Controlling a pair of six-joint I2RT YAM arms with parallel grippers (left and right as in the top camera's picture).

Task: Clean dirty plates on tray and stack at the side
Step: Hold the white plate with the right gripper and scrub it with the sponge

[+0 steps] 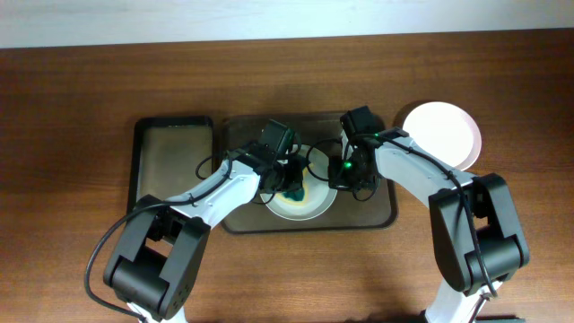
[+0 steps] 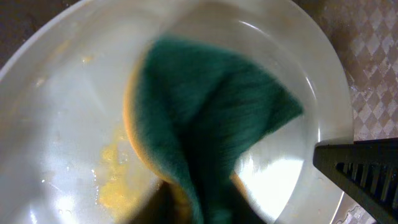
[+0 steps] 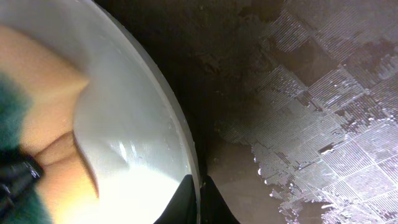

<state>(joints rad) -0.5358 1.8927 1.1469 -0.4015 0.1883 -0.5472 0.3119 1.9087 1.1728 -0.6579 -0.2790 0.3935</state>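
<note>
A white plate [image 1: 309,208] with yellowish smears lies on the large brownish-grey tray [image 1: 377,215]. My left gripper [image 1: 289,182] is shut on a green and yellow sponge [image 2: 211,112] and presses it on the plate [image 2: 56,124], next to a yellow smear [image 2: 115,186]. My right gripper [image 1: 345,175] is shut on the plate's right rim [image 3: 186,143], one finger inside and one outside [image 3: 199,202]. The tray's wet patterned floor [image 3: 311,124] shows beside the rim. More white plate [image 1: 441,133] sits on the table at the right, off the tray; I cannot tell how many.
A smaller, narrower dark tray [image 1: 173,166] stands to the left of the large tray. Both arms cross over the large tray's middle. The brown wooden table [image 1: 72,108] runs around everything, with its far edge at the top.
</note>
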